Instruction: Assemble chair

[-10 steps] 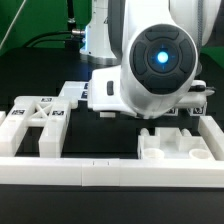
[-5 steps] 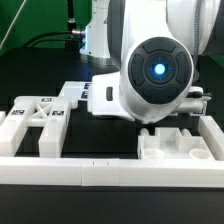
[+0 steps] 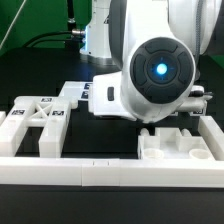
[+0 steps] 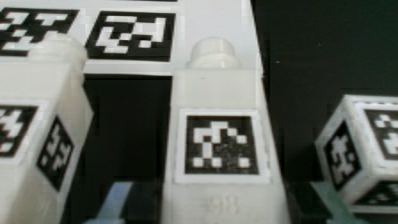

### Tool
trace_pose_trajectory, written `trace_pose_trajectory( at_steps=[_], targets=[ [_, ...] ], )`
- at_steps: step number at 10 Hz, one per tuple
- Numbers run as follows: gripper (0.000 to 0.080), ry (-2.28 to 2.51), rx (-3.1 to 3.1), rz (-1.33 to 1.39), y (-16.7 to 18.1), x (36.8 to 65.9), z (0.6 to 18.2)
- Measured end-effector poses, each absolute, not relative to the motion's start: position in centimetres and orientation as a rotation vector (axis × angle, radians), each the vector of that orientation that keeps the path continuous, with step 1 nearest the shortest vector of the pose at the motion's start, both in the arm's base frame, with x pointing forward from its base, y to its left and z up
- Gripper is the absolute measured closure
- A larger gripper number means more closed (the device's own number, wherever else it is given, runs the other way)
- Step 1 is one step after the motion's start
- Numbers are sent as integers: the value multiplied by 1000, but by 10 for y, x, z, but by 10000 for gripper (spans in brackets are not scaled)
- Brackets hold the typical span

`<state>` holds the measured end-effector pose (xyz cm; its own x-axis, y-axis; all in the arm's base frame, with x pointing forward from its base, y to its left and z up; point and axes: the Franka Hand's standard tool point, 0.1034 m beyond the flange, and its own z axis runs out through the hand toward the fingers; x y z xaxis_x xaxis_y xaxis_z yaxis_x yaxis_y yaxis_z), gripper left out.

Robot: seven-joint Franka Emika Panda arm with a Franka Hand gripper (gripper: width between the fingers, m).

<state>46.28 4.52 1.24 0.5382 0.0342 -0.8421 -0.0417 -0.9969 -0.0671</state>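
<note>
In the wrist view my gripper (image 4: 221, 206) has closed, most likely on a post. Its fingers (image 4: 121, 203) stand on either side of a white chair post (image 4: 222, 140). The post bears a square tag and ends in a rounded peg (image 4: 214, 50). A tagged white chair piece (image 4: 36, 130) lies beside it on one side and a tagged cube (image 4: 365, 150) on the other. In the exterior view the arm's wrist housing (image 3: 155, 70) hides the gripper. An X-braced frame (image 3: 40, 122) lies at that view's left and a notched block (image 3: 178, 145) at its right.
A long plain white rail (image 3: 110, 172) runs along the front in the exterior view. A white tagged piece (image 3: 95, 95) lies behind the arm. A white surface with two tags (image 4: 134, 35) lies beyond the post's peg. The tabletop is black.
The arm's wrist has shifted slightly lower than one second ago. It has barely moved over the last half second. The parts have not moved.
</note>
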Motion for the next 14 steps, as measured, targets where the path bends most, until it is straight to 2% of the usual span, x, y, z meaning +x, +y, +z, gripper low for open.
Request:
trace_pose_trajectory(
  at_steps=[2, 4, 5, 7, 9, 10, 12, 14],
  targets=[
    [512, -43, -2675, 1442, 45, 482, 35],
    [512, -153, -2680, 1331, 40, 509, 77],
    [512, -158, -2687, 1301, 37, 516, 87],
    [512, -157, -2705, 1267, 38, 518, 82],
    [512, -163, -2789, 1082, 35, 535, 81],
    [512, -186, -2787, 1050, 31, 537, 91],
    [512, -198, -2875, 824, 34, 564, 105],
    [512, -181, -2939, 638, 29, 568, 100]
  ],
)
